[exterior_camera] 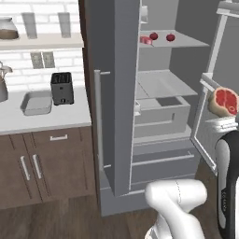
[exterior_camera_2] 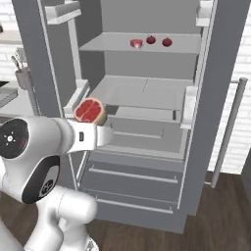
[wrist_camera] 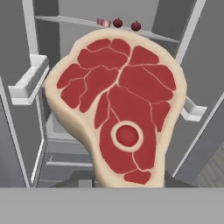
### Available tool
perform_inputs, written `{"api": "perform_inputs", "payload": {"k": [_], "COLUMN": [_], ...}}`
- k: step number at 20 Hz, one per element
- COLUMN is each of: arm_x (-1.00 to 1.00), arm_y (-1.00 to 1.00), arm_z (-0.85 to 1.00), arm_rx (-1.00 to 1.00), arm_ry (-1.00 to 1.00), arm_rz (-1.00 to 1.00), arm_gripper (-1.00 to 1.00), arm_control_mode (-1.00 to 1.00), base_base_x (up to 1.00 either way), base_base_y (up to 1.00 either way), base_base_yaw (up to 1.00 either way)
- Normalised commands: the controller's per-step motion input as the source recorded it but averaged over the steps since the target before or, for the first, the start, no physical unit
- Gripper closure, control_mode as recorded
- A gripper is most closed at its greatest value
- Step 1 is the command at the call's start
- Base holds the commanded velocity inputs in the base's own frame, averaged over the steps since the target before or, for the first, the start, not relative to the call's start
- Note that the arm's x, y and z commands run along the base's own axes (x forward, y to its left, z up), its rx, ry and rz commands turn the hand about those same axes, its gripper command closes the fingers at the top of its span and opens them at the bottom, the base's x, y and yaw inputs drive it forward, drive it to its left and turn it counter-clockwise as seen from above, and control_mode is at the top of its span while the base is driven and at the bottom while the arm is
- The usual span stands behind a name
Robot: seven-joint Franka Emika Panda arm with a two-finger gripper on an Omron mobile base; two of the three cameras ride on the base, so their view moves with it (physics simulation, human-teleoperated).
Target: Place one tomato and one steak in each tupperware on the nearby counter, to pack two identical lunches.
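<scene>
A raw red steak (wrist_camera: 122, 109) with a pale fat rim stands upright in front of the open fridge, with my gripper (exterior_camera_2: 99, 125) shut on its lower edge; the fingertips are hidden behind the meat. The same steak (exterior_camera: 224, 101) appears at the right edge of the left base view. On the fridge's upper shelf (exterior_camera_2: 112, 46) lie another steak (exterior_camera_2: 136, 43) and two tomatoes (exterior_camera_2: 151, 39) (exterior_camera_2: 167, 42). A grey open tupperware (exterior_camera: 36, 102) sits on the counter (exterior_camera: 46, 120) far to the left of the fridge.
Both fridge doors stand open: the left door (exterior_camera: 114, 98) stands between me and the counter, the right door (exterior_camera_2: 223, 98) juts out on the other side. A black toaster (exterior_camera: 62, 87) stands beside the tupperware. A pot of cooking utensils is at the counter's left.
</scene>
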Motion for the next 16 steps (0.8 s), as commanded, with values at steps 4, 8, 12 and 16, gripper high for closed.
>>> {"api": "perform_inputs", "payload": {"k": [4, 8, 12, 16], "arm_x": [0.00, 0.00, 0.00, 0.00], "arm_y": [0.00, 0.00, 0.00, 0.00], "arm_z": [0.00, 0.00, 0.00, 0.00], "arm_rx": [0.00, 0.00, 0.00, 0.00], "arm_ry": [0.00, 0.00, 0.00, 0.00], "arm_rz": [0.00, 0.00, 0.00, 0.00], "arm_gripper": [1.00, 1.00, 1.00, 1.00], "arm_control_mode": [1.00, 1.00, 1.00, 1.00], "base_base_x": [-1.00, -0.84, -0.22, -0.01], "base_base_y": [1.00, 1.00, 1.00, 1.00], "base_base_yaw": [0.00, 0.00, 0.00, 0.14]}}
